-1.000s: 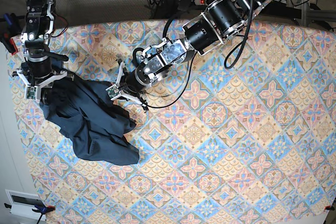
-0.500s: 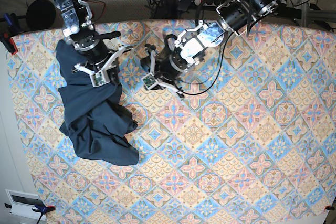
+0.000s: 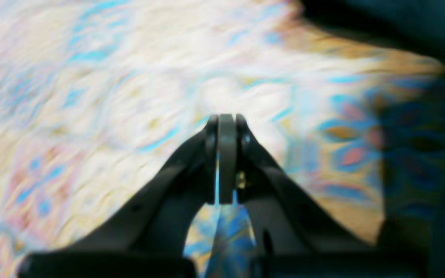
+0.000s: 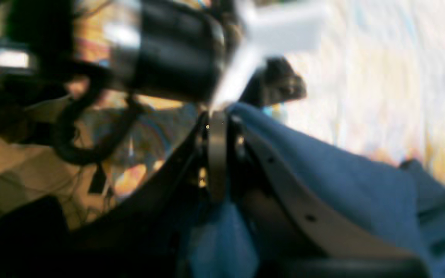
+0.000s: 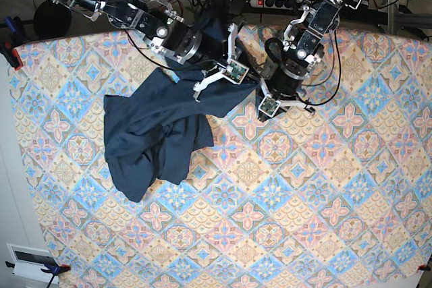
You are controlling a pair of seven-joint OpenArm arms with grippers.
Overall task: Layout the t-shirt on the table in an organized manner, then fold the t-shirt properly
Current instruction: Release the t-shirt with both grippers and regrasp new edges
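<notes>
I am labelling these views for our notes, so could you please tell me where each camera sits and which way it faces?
Base: overhead, looking straight down on the table; shows both arms, the right gripper and left gripper, and the t-shirt.
Left wrist: on the left arm, looking past its shut gripper at blurred table cloth; dark cloth at the top right edge.
Right wrist: on the right arm, looking along its gripper, shut on the t-shirt; the other arm shows behind, blurred.
Shared: base and right wrist both show the gripped t-shirt.
</notes>
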